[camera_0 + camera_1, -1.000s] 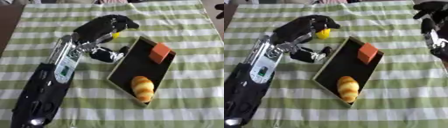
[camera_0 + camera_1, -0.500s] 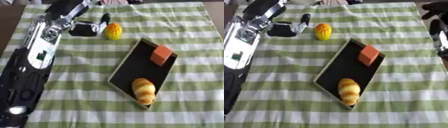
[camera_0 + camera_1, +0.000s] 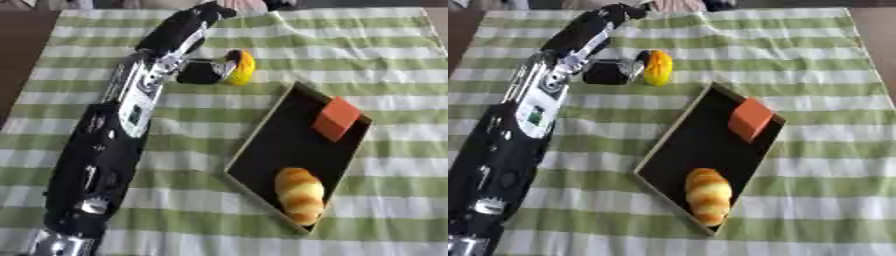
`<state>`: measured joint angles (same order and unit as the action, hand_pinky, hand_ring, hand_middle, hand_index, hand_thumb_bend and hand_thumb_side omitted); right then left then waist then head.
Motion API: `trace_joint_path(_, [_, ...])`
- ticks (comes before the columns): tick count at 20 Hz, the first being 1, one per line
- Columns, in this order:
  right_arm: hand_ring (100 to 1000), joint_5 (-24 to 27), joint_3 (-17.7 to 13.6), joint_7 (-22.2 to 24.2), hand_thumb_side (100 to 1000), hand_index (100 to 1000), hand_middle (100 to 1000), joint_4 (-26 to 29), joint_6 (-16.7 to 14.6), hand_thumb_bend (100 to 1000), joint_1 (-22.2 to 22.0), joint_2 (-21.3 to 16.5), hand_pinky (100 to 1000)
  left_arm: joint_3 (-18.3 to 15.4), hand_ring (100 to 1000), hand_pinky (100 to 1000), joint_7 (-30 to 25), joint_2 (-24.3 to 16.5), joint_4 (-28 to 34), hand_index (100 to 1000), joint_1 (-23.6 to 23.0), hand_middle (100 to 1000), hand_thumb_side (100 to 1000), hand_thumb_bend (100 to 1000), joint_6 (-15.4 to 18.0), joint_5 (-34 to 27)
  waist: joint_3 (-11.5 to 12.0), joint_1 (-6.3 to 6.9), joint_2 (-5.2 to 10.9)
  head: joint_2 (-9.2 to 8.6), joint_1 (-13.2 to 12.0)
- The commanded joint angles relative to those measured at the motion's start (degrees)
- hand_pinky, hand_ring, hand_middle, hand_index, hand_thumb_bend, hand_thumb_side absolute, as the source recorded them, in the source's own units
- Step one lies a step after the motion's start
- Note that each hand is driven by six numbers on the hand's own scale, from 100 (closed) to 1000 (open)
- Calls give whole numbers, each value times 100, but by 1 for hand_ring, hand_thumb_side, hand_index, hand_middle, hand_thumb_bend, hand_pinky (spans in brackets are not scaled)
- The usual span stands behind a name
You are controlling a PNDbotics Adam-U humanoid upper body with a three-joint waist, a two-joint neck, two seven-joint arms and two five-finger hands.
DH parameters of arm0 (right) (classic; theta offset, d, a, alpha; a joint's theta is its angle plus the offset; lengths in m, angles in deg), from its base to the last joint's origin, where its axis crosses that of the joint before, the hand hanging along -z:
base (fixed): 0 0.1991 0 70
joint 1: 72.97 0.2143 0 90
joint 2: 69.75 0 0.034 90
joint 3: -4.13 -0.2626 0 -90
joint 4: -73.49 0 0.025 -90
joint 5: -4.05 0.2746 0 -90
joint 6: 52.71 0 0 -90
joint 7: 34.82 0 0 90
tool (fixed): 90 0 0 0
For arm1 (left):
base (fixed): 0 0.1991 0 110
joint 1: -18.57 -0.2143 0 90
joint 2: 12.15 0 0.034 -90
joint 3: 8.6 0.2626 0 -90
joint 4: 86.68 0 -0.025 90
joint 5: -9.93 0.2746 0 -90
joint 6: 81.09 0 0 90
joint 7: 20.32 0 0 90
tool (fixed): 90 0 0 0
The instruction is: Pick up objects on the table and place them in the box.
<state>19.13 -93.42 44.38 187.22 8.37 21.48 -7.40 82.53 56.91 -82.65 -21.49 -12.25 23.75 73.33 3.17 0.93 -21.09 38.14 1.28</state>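
Note:
A yellow, lemon-like fruit (image 3: 658,67) lies on the striped cloth just beyond the tray's far corner. My left hand (image 3: 178,34) reaches up the left side of the table. Its fingers stretch toward the far edge and its thumb (image 3: 203,73) rests against the fruit's left side, so the hand is open and nothing is gripped. The black tray (image 3: 276,150) sits askew in the middle. It holds an orange block (image 3: 336,119) at its far end and a golden bread roll (image 3: 300,194) at its near end. My right hand shows in neither view.
A green and white striped cloth (image 3: 815,65) covers the table, with bare brown table (image 3: 22,55) showing past its left edge. My left forearm (image 3: 109,150) lies across the left part of the cloth. Something dark and pale (image 3: 680,5) sits at the far edge.
A second ago my left hand was curled over the yellow fruit. It has since come off to the left, leaving the fruit uncovered. The camera has shifted, and my right hand has left the right eye view.

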Motion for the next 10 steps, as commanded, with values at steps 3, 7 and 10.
trace_joint_path(3, [825,91,9,84,470,786,572,86,32,100,136,-183,944,-163,914,868,20,86,-91,923,237,825,669,343,-76,209,-115,-6,79,-163,-144])
trace_joint_path(7, [824,118,63,174,470,786,571,86,79,100,180,-171,946,-284,920,871,102,114,-177,921,298,830,660,372,-256,420,-189,-1,61,-197,-210])
trace_joint_path(10, [824,157,79,211,470,786,571,86,85,100,221,-170,946,-339,921,871,156,122,-277,920,316,830,666,375,-355,547,-223,8,50,-205,-225])
